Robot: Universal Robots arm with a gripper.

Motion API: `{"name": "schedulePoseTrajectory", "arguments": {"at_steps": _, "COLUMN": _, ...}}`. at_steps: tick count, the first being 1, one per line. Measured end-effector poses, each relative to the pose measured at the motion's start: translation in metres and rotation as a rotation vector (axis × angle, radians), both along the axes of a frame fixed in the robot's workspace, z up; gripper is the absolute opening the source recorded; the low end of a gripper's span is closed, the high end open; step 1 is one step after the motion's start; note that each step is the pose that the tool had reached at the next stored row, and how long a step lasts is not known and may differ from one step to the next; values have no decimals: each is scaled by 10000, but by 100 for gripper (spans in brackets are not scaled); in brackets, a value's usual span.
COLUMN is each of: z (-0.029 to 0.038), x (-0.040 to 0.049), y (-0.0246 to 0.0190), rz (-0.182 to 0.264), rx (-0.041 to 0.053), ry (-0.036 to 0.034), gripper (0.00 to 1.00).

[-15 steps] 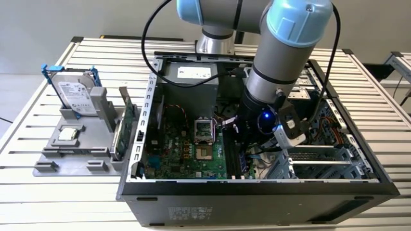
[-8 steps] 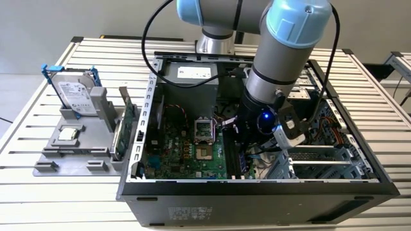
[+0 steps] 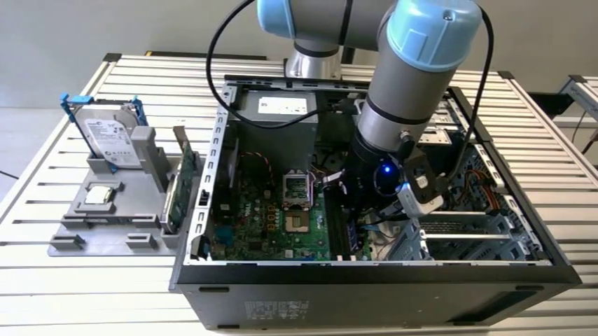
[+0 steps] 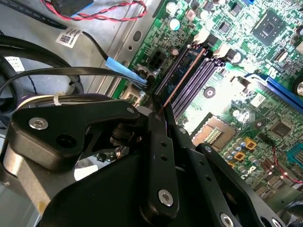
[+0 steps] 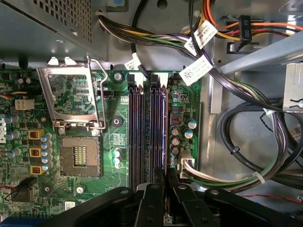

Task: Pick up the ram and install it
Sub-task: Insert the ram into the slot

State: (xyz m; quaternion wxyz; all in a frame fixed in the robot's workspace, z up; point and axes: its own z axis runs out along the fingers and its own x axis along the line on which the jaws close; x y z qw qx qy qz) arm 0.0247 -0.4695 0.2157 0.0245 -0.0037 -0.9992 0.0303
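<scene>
In both wrist views the end effector (image 4: 160, 124) has its two black fingers (image 5: 155, 201) drawn close together, pinching the thin edge of the ram (image 4: 182, 75). The ram stands on edge in the memory slots (image 5: 147, 127) of the motherboard (image 3: 271, 217), its far end between the white slot latches. Just beside those slots on the motherboard lies the open processor socket (image 5: 80, 156) with its metal frame swung up. Beyond the slots, bundled cables (image 5: 189, 47) run along the case wall. In the exterior view the arm (image 3: 411, 91) reaches down into the open computer case (image 3: 374, 280), which lies on the slatted surface (image 3: 56, 280). Beside the case, toward the exterior view's left, a grey holder (image 3: 112, 224) carries a hard drive (image 3: 110, 136) in a blue frame and a green expansion card (image 3: 184, 178).
</scene>
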Motion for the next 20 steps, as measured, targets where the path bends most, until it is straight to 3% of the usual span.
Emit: {"name": "schedulePoseTrajectory", "arguments": {"at_steps": 20, "z": -26, "x": 4, "y": 1, "rz": -110, "rx": -39, "ry": 0, "gripper": 0}}
